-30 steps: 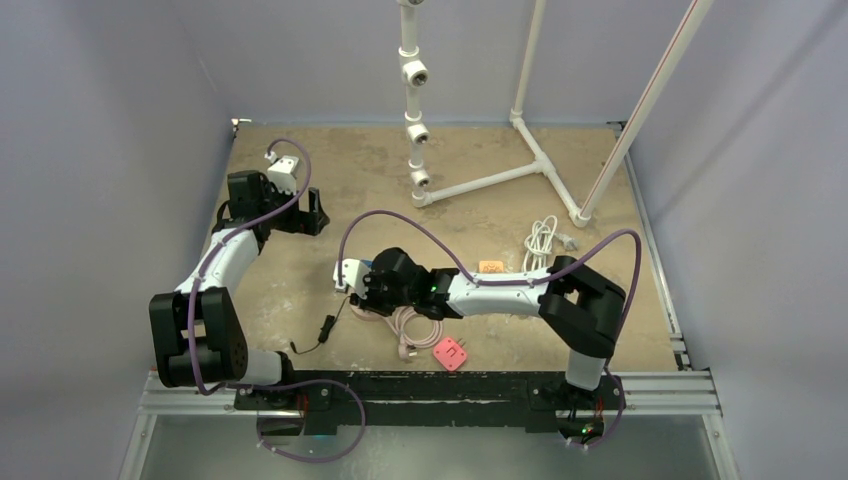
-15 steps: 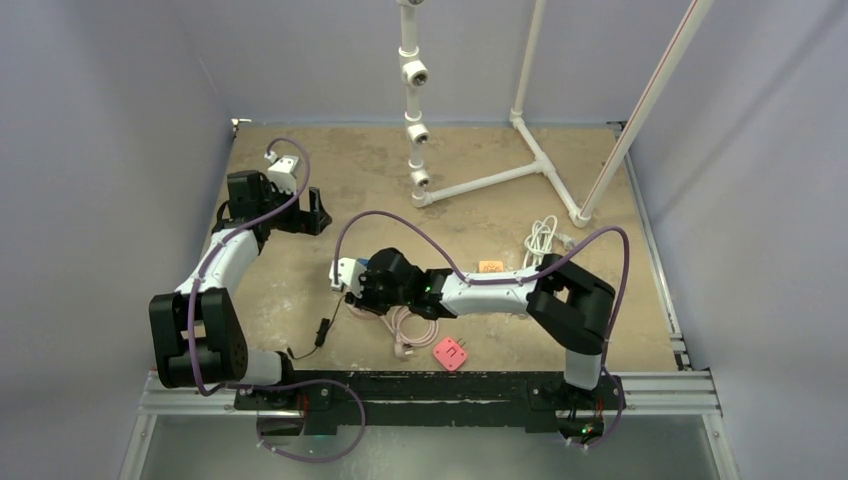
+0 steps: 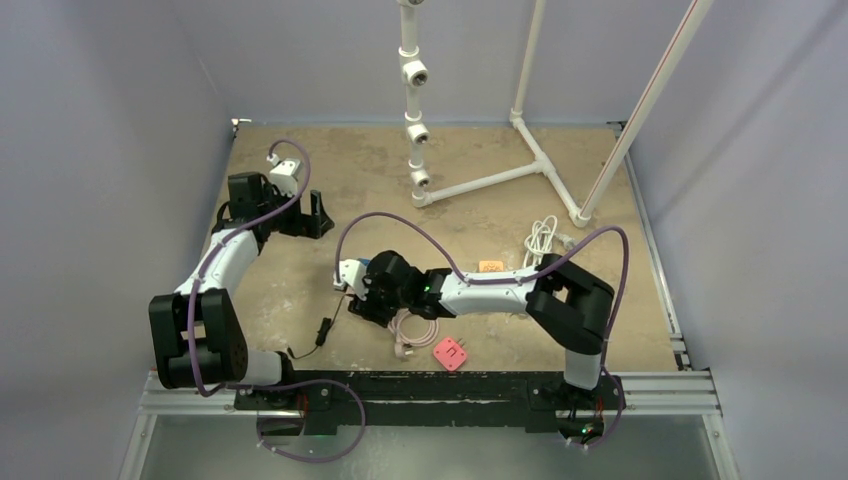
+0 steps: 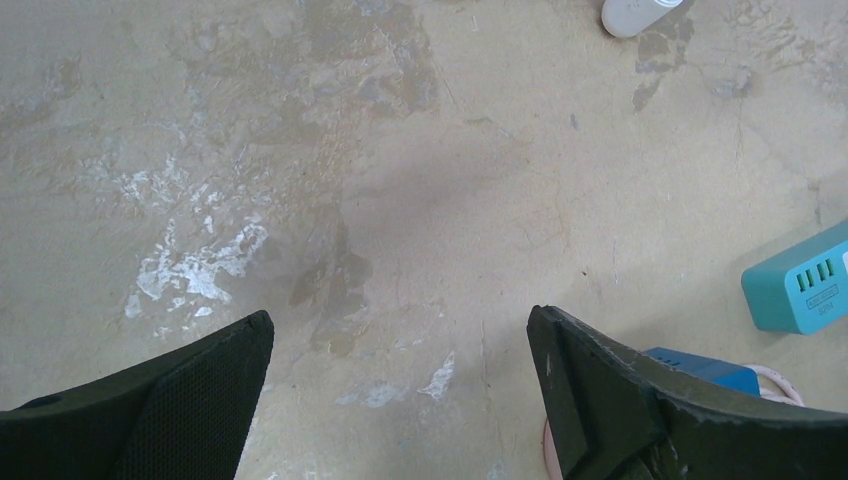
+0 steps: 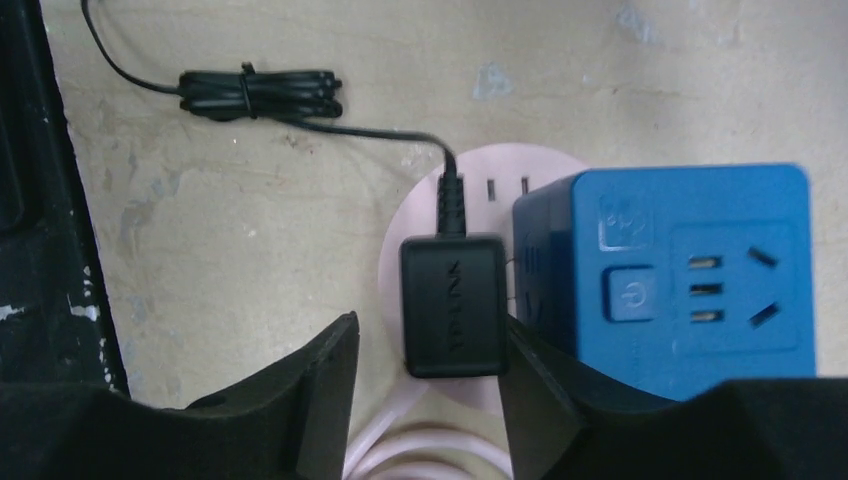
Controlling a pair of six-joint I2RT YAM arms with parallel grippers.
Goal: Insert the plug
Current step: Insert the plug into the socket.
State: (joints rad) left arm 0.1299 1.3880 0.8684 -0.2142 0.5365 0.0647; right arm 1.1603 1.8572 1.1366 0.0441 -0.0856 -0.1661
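Note:
A black plug adapter sits on a round pink socket, its thin black cord running up to a tied bundle. My right gripper is open and straddles the plug: the right finger touches its side and a gap shows on the left. In the top view the right gripper is low over the pink socket's coiled cable at the table's middle. My left gripper is open and empty over bare table at the far left.
A blue cube socket stands against the plug's right side. A small pink adapter, an orange item, a white coiled cord and a white pipe frame lie around. A teal power strip shows in the left wrist view.
My right gripper moved lower and settled over the pink socket and plug. The left arm has not moved.

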